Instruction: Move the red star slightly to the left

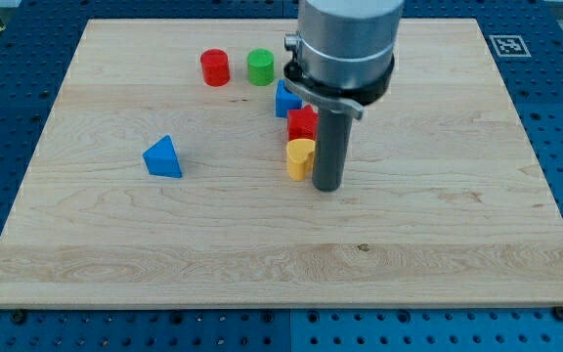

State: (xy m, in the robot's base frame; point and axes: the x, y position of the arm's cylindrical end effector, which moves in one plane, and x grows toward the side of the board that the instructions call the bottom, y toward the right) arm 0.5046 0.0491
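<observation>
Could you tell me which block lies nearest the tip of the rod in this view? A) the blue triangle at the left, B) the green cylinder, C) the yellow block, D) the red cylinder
C: my tip stands just to the view's right of the yellow block, closer than to any other block.

My tip (326,186) rests just right of the yellow block (299,156), below the red star (302,123).
</observation>
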